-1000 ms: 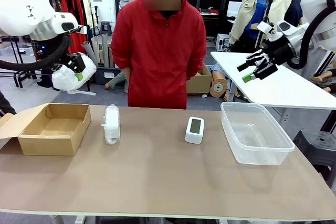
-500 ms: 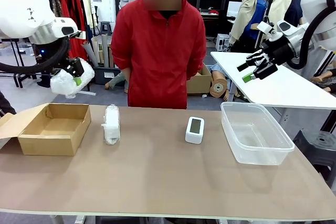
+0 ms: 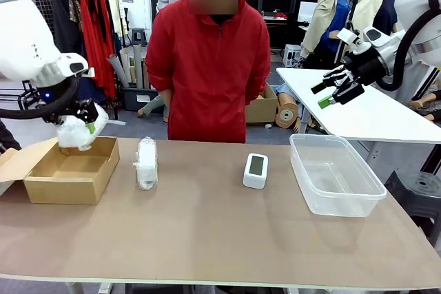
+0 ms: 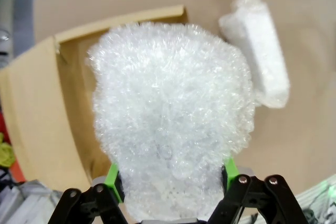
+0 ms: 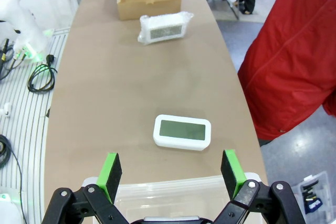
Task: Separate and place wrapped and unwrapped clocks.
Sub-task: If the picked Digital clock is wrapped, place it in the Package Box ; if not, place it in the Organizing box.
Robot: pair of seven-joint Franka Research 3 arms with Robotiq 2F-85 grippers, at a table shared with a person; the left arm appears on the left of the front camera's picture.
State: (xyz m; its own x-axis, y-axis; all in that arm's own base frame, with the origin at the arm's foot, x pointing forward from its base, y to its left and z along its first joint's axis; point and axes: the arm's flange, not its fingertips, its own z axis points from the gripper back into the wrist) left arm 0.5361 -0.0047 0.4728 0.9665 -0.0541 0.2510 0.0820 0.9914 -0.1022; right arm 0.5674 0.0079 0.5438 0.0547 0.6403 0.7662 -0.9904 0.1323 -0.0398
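Clenched jaws on the left gripper (image 4: 170, 176) pinch the held bundle (image 4: 170, 108), a clock in white bubble-wrap, between the green pads (image 4: 112, 180). Its long axis runs straight out from the jaws along the fingers. Beyond the jaws lies the open cardboard box (image 4: 121, 18). The front view puts the bundle over the box's far rim, though I cannot tell whether it touches. Off to one side of those jaws, outside the box, the second bundle (image 3: 146, 162) stands on its long narrow edge on the table (image 3: 207, 239), its long axis pointing from the robot's side toward the person (image 3: 207, 67). Released and spread wide, the right gripper (image 5: 172, 167) hangs well above the clear plastic tub (image 5: 173, 191), whose rim sits right under its jaws. Just beyond them lies the bare clock (image 5: 182, 132), grey screen up, its long axis crosswise, parallel to the gap between the pads. In the right wrist view a grey screen shows through the second bundle's wrap, where the front view gives plain white crinkle. The front view in turn sets box and tub at opposite ends of the table, well apart. The tabletop is matte brown. Behind the person stand a rack of red garments (image 3: 86, 18), a white table (image 3: 358, 115) and cartons on a grey floor.
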